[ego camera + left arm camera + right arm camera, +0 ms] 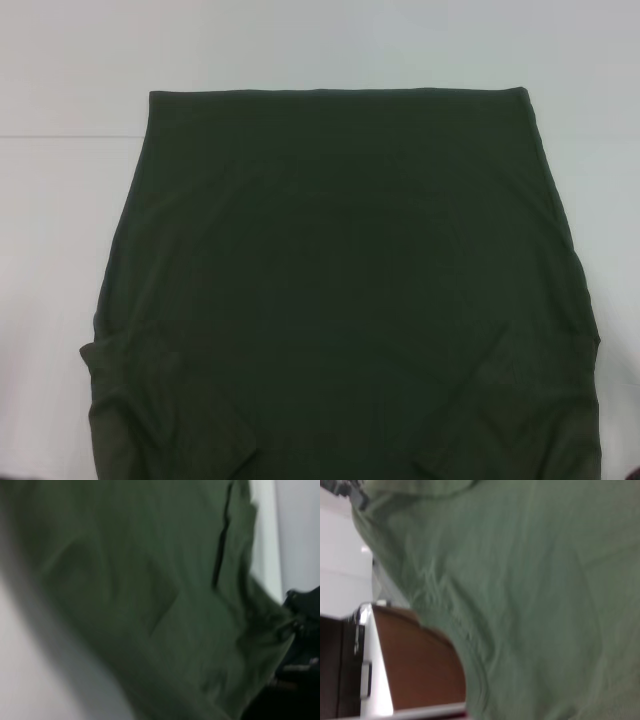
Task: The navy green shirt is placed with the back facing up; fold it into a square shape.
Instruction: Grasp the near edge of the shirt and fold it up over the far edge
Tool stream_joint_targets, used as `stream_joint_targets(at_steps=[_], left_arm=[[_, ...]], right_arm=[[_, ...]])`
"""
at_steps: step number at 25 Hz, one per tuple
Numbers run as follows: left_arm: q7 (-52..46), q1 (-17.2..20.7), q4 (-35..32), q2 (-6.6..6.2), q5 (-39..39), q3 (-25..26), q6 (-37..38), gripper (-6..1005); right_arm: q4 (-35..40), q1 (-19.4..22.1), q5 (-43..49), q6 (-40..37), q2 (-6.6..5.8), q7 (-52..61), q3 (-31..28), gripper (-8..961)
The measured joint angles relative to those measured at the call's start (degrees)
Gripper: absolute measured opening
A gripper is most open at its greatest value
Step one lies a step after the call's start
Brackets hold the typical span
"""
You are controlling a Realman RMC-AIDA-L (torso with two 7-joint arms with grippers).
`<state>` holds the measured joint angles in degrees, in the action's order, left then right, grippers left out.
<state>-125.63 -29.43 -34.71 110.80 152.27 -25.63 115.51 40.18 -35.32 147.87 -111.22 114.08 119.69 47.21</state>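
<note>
Keep the navy green shirt (340, 270) flat on the table (60, 200) — align edges squarely; both grippers are closed on the cloth.

The head view is evenly and softly lit from above; the white worktop (60, 250) reads pale and flat, with no glare and only a faint shadow line along its far part. The navy green shirt (340, 290) is very dark, so its folds show only as slight tonal changes near the lower corners. The picture is mildly soft overall. The left wrist view is heavily smeared by blur, the cloth (125, 595) losing its edges against the bright background. The right wrist view is also blurred and washed out, the fabric (535, 600) looking pale grey-green.
</note>
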Motion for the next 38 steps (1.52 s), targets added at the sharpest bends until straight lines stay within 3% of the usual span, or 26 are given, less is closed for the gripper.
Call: stream_joint_targets(at_steps=[5, 11, 13, 16, 25, 34, 38], left_arm=[[0.33, -2.2, -0.19, -1.35, -6.15, 5.62, -1.2, 32], [-1.54, -3.58, -0.11, -2.09, -14.12, 12.48, -9.27, 32], [-1.7, -3.43, 0.11, -1.98, -17.6, 13.9, -13.49, 32], [-1.52, -2.96, 0.96, -1.25, -22.48, 14.19, -19.95, 32], [4.81, -3.12, 5.1, 2.29, -29.8, 14.13, -32.65, 32], [15.76, -5.48, 6.46, 7.6, -34.58, 13.67, -45.09, 31], [18.83, -6.86, 6.78, 9.38, -35.43, 13.58, -50.58, 31]], right_arm=[[0.32, -0.75, -1.35, 0.03, -1.01, -0.87, -9.83, 65], [0.54, -0.01, -9.64, 3.45, -3.66, -0.88, -21.36, 65], [0.14, 0.53, -12.32, 6.57, -4.35, -0.36, -23.5, 65], [-0.12, 1.29, -15.09, 11.66, -4.46, 0.37, -25.31, 65], [-3.95, 2.16, -22.72, 27.73, -1.61, -2.15, -25.62, 66], [-7.5, 1.43, -30.02, 43.33, 2.45, -9.42, -25.12, 66], [-8.05, 0.66, -30.21, 48.81, 3.48, -9.94, -23.16, 65]])
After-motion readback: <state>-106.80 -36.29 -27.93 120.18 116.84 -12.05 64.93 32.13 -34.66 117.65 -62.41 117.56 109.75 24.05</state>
